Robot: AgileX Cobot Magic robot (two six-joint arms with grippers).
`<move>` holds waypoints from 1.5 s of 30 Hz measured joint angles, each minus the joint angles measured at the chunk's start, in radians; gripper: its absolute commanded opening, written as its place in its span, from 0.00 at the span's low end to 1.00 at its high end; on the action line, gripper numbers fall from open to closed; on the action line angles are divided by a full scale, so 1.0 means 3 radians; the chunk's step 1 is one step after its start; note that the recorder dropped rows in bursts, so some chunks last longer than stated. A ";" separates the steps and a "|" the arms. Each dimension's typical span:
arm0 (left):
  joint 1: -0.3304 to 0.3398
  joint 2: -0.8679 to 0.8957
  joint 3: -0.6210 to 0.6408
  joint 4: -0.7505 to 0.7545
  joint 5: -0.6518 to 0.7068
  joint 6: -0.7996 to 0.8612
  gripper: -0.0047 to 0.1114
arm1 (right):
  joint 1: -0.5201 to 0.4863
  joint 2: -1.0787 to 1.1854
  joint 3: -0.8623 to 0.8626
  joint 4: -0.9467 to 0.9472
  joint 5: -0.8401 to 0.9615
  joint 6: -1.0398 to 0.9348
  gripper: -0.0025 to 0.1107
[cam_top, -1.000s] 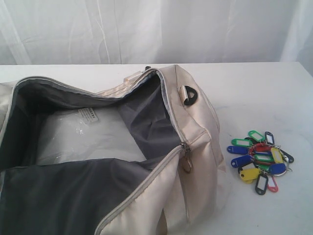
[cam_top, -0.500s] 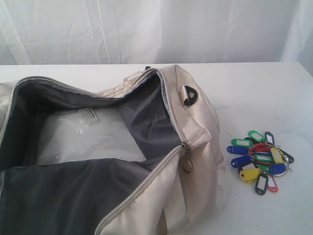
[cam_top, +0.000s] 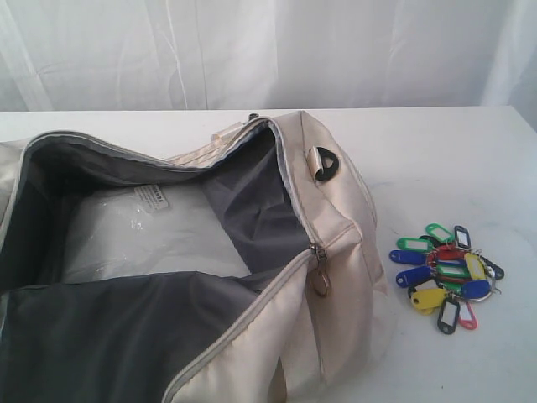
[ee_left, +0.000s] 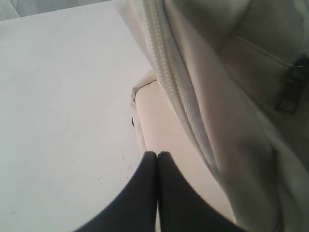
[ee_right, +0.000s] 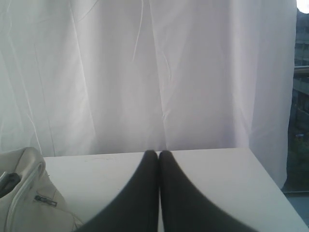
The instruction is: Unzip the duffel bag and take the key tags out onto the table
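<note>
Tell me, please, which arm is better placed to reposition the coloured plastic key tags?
Right, probably: the bunch of coloured plastic key tags lies on the white tabletop on that arm's side of the open cream fabric duffel bag; the shut left end effector is close beside the bag.

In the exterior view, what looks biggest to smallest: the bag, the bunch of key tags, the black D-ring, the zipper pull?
Largest: the bag.
Next: the key tags.
Smallest: the D-ring and the zipper pull look about alike, so I won't rank them.

unzipped duffel bag, key tags beside
</note>
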 measured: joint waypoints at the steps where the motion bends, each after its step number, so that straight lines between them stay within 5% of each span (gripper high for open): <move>1: 0.0000 0.0000 0.0000 0.0000 0.0000 0.0000 0.04 | -0.0029 -0.0015 0.0000 0.0000 0.0016 0.0000 0.02; 9: 0.0000 0.0000 0.0000 0.0000 0.0000 0.0006 0.04 | -0.0786 -0.0180 0.0000 0.0000 0.0070 0.0238 0.02; 16: 0.0000 0.0000 0.0000 0.0000 0.0000 0.0013 0.04 | -0.1642 -0.0196 0.0013 -0.0006 0.0916 0.0372 0.02; 29: 0.0000 0.0000 0.0000 0.0000 0.0000 0.0019 0.04 | -0.1758 -0.0247 0.0154 -0.0196 0.2094 -0.0039 0.02; 32: 0.0000 0.0000 0.0000 0.0000 0.0000 0.0019 0.04 | -0.1758 -0.0254 0.0154 -0.1163 0.2035 0.0888 0.02; 39: 0.0000 0.0000 0.0000 0.0000 0.0000 0.0019 0.04 | -0.1758 -0.0261 0.0184 -0.5131 0.2093 0.5123 0.02; 45: 0.0000 0.0000 0.0000 0.0000 0.0000 0.0019 0.04 | -0.1758 -0.0346 0.0405 -0.5807 0.2323 0.5993 0.02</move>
